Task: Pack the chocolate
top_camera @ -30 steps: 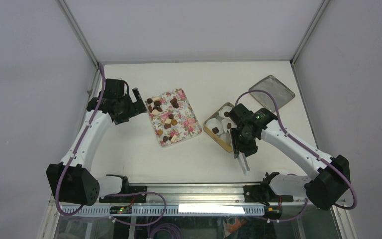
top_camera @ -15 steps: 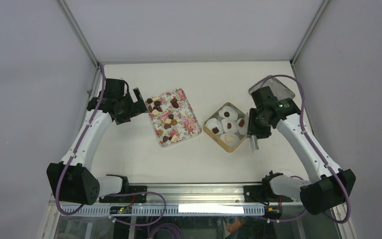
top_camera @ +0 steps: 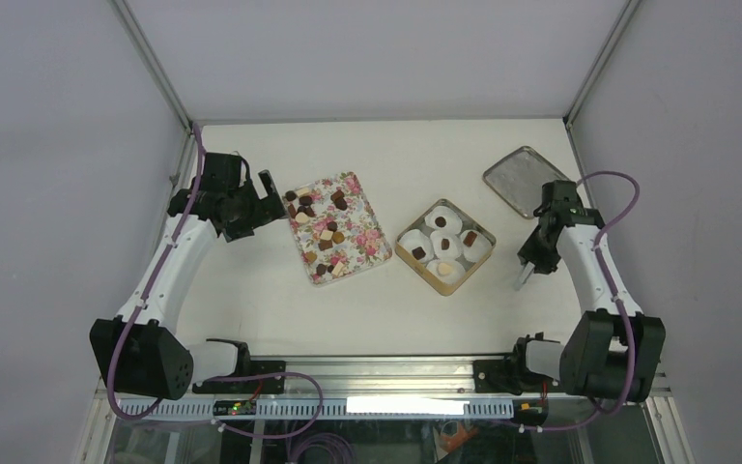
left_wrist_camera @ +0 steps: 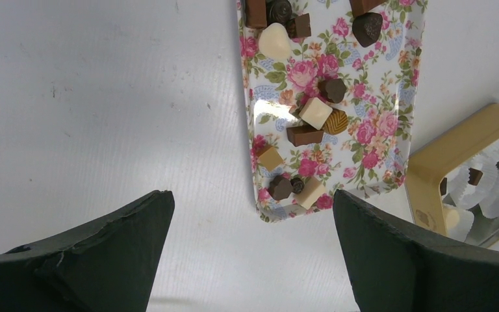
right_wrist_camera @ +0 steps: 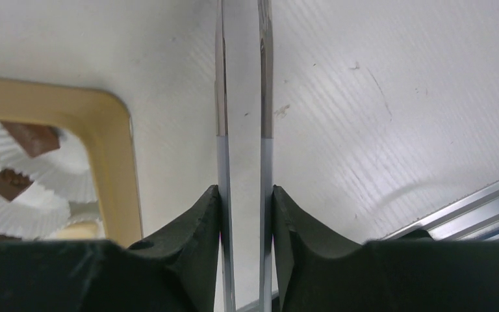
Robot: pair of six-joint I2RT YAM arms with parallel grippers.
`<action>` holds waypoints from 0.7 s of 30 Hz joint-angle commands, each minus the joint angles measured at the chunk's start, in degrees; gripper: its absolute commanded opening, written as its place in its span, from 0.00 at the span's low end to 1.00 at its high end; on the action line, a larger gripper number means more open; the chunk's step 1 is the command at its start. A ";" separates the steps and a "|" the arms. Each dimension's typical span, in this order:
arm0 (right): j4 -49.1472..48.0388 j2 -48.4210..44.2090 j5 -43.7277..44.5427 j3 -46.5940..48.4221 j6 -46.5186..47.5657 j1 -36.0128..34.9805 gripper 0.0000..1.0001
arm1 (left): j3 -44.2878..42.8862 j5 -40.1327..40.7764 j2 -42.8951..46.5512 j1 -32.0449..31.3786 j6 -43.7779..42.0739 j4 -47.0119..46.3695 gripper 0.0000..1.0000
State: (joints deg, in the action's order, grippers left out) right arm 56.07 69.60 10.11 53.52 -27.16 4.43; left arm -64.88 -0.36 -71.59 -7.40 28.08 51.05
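Several small chocolates (top_camera: 327, 232), dark brown, tan and cream, lie on the pink floral tray (top_camera: 359, 244); the left wrist view shows them close (left_wrist_camera: 315, 114). A gold-rimmed square box (top_camera: 408, 254) holds white paper cups, several with a chocolate (top_camera: 444, 244) inside; they also show in the right wrist view (right_wrist_camera: 31, 138). My left gripper (top_camera: 272, 200) is open and empty, left of the tray (left_wrist_camera: 390, 97). My right gripper (top_camera: 531, 259) is shut on metal tongs (right_wrist_camera: 240, 97), right of the box (right_wrist_camera: 114, 162), with nothing between the tong tips.
The box's metal lid (top_camera: 527, 181) lies at the back right, behind my right arm. An aluminium rail (right_wrist_camera: 468, 208) runs along the table's near edge. Frame posts stand at the back corners.
My right arm has swung right with the tongs, from over the box's near side to the table right of it. The left arm has not moved.
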 commanded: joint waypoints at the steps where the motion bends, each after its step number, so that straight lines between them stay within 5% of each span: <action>1: -9.36 1.45 4.22 -2.60 -1.80 3.55 0.35 | -0.82 0.10 2.51 0.45 -0.13 -1.83 0.99; 8: -12.84 4.08 1.33 -5.10 1.83 5.85 0.68 | -0.25 0.10 2.47 0.45 0.05 -1.74 0.99; 13: -12.41 2.30 -1.15 -0.35 4.78 5.86 0.81 | -1.27 -1.16 2.25 0.41 0.09 -1.43 0.99; 21: -11.09 14.62 -6.72 18.50 8.05 0.99 0.86 | -4.79 -5.12 0.85 0.36 1.00 -0.96 0.99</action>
State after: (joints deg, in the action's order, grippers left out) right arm 46.65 76.58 6.37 61.65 -21.45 8.84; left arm -65.93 -2.20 -71.00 -7.40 28.12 51.51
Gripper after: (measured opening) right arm 0.860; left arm 0.991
